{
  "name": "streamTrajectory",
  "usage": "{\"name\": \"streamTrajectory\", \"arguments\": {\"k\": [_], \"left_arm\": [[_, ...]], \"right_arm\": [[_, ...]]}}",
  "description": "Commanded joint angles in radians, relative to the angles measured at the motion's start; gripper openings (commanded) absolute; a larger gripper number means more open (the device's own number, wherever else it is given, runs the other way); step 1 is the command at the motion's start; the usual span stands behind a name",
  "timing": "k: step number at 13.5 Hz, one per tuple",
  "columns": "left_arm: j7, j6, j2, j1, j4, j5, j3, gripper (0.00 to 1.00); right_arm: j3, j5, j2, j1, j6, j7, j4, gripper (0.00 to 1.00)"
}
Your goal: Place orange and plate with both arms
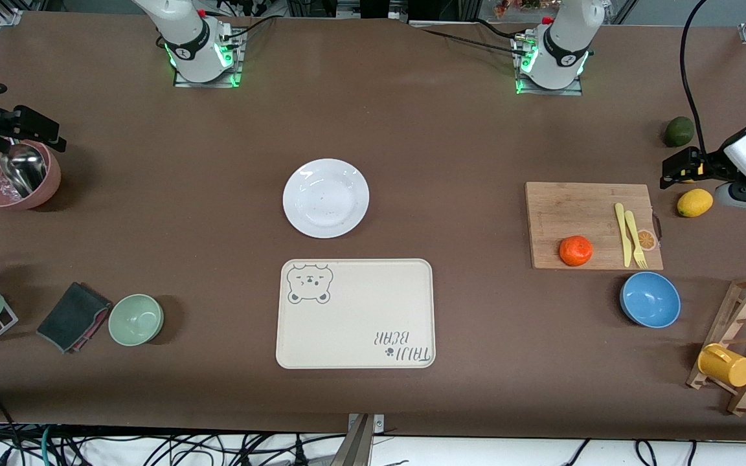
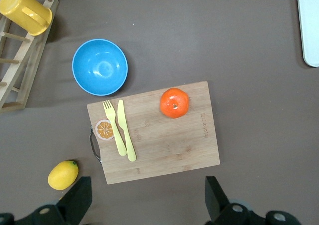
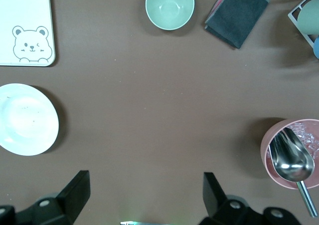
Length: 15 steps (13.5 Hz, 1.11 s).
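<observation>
At the right arm's end of the tabletop [image 1: 217,194] our right gripper [image 3: 144,195] hangs over bare brown surface next to the pink bowl [image 1: 13,175], which holds a metal scoop [image 1: 23,168]; its jaws stand wide apart and hold nothing. Nearer to the front camera at that end lie a folded dark cloth [image 1: 74,316] and a pale green bowl [image 1: 136,319].

In the middle we see the plate [image 1: 326,197], white and bare, flat on the tabletop. Just beside it, nearer to the front camera, lies the cream bear-print tray [image 1: 355,314], not touching it.

Toward the left arm's end the orange [image 1: 576,250] sits on a wooden cutting board [image 1: 580,207], at the board's edge nearest the front camera. A yellow knife and fork [image 1: 631,234] lie on the same board, apart from the fruit. A blue bowl [image 1: 650,299] stands just beside the board. Our left gripper [image 2: 148,197] hangs near a lemon [image 1: 695,202], jaws wide apart and holding nothing.
</observation>
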Motion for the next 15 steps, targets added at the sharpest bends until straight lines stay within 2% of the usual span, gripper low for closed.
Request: {"name": "streamTrajectory", "arguments": {"k": [1, 15], "left_arm": [[0.02, -0.005, 0.007, -0.002, 0.014, 0.013, 0.0, 1.0], [0.021, -0.005, 0.007, -0.004, 0.014, 0.013, 0.0, 1.0]], "right_arm": [[0.001, 0.02, -0.007, -0.004, -0.023, 0.013, -0.003, 1.0], [0.001, 0.018, -0.002, -0.004, -0.026, 0.006, 0.006, 1.0]]}}
